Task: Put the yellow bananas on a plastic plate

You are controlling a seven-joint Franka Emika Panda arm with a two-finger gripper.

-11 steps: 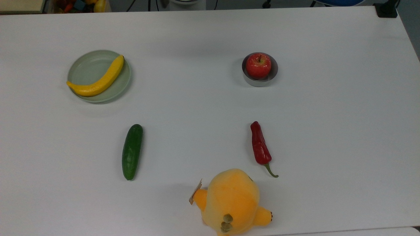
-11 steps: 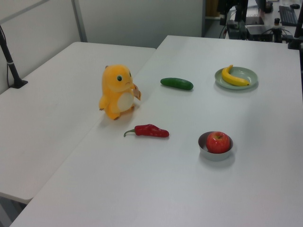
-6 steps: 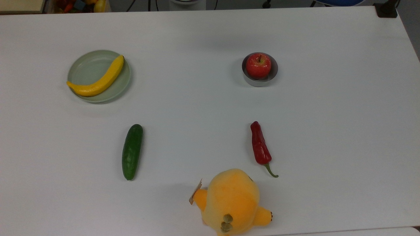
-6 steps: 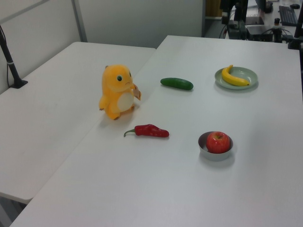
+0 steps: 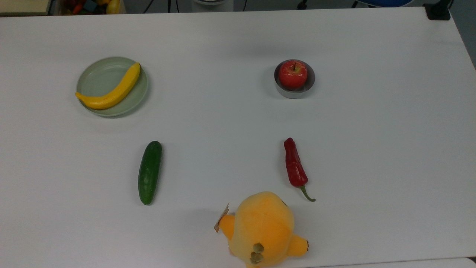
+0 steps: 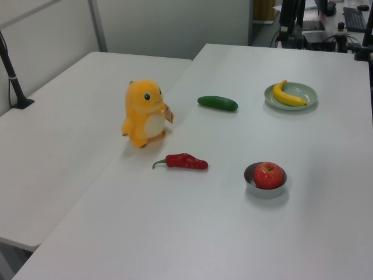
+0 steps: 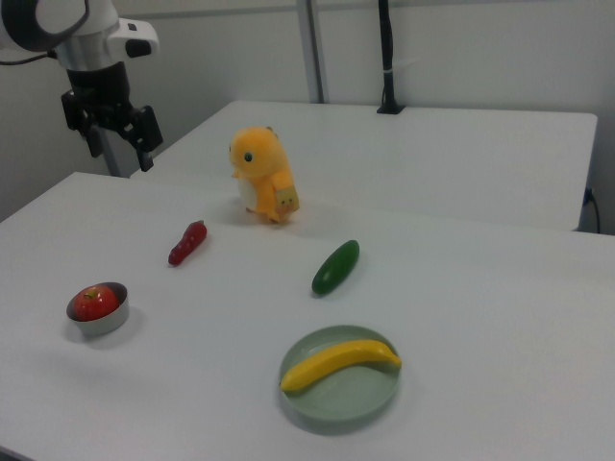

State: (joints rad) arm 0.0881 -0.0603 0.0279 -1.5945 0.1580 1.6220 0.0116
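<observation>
Now, banana [image 5: 111, 91] across the plastic plate [image 5: 97, 74]; fingers [image 7: 151, 144] apart, raised over the table's [image 5: 230, 123] edge.

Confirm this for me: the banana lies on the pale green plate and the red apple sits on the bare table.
Wrong about the apple: in the top view it sits in the small metal dish, not on the bare table. The banana does lie on the pale green plate.
</observation>
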